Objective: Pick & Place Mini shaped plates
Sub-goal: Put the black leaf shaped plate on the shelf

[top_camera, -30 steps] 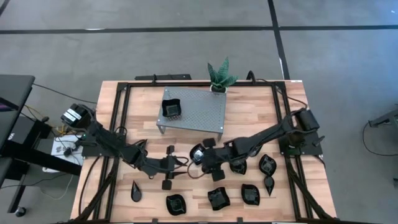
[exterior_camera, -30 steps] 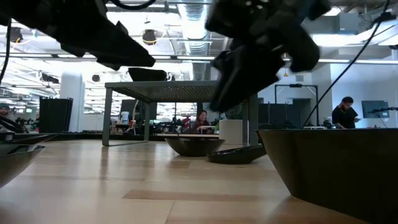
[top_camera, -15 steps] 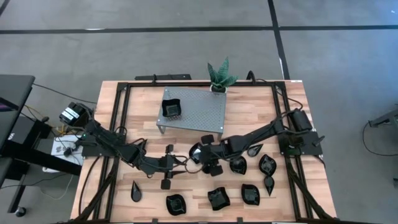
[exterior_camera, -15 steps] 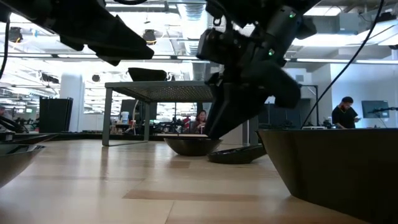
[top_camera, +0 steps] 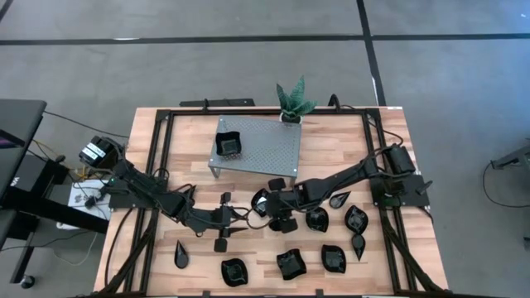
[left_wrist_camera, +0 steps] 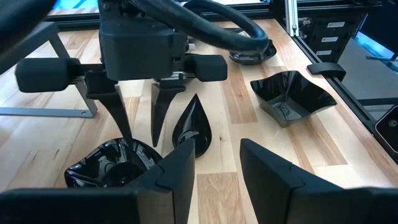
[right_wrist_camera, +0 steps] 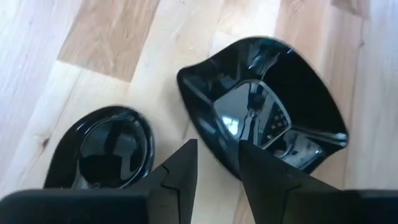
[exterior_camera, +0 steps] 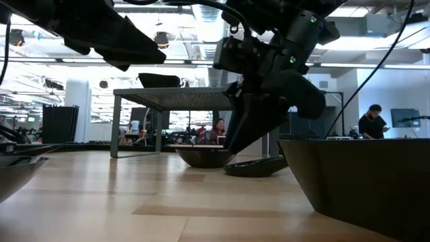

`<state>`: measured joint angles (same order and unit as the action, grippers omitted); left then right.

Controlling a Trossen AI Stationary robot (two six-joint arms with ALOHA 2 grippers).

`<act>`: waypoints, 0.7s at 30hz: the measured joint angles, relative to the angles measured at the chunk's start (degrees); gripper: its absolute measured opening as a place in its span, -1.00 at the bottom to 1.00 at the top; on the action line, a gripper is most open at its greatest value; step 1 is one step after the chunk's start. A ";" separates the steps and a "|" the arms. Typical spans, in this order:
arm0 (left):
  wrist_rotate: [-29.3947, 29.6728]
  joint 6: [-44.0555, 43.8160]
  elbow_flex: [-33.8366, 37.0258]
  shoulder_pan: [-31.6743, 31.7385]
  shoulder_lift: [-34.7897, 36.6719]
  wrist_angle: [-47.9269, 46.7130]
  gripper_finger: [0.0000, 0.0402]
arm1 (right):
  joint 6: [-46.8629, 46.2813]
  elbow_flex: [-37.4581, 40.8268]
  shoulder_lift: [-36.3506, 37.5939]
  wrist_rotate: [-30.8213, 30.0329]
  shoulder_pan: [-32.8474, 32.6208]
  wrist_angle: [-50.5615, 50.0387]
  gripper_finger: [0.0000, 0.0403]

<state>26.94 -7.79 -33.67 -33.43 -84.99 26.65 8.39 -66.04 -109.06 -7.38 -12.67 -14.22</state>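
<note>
The right gripper (left_wrist_camera: 138, 127) stood parted over a roundish plate (left_wrist_camera: 112, 165) (rim between its fingers, not clamped) at table centre, teardrop plate (left_wrist_camera: 191, 124) at its 3 o'clock. The left gripper (top_camera: 222, 222) hovered open nearby, empty.

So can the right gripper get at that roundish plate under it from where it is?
Probably yes. The right gripper is open, its fingers straddling the roundish plate's rim; nothing lies between, though the teardrop plate sits close beside.
</note>
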 joint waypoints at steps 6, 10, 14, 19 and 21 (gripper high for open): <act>0.00 -0.02 0.00 0.00 0.00 0.04 -0.35 | 2.30 0.08 -2.11 -0.07 0.09 -0.28 -0.47; -0.03 -0.02 0.02 0.00 0.00 0.39 -0.35 | 5.40 -0.09 -3.26 -0.68 0.04 1.05 -0.50; -0.02 -0.02 0.02 0.00 0.00 0.55 -0.35 | 6.76 -0.09 -3.50 -1.95 0.08 2.06 -0.61; -0.02 -0.02 0.02 0.00 0.00 0.48 -0.35 | 6.75 -0.09 -3.52 -3.42 1.07 2.27 -0.89; -0.02 -0.02 0.02 0.00 0.00 0.50 -0.35 | 6.76 -0.11 -3.50 -3.49 1.31 2.95 -0.96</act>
<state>26.92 -7.81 -33.65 -33.43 -84.99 27.16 15.16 -66.15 -112.55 -10.86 -11.35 -11.27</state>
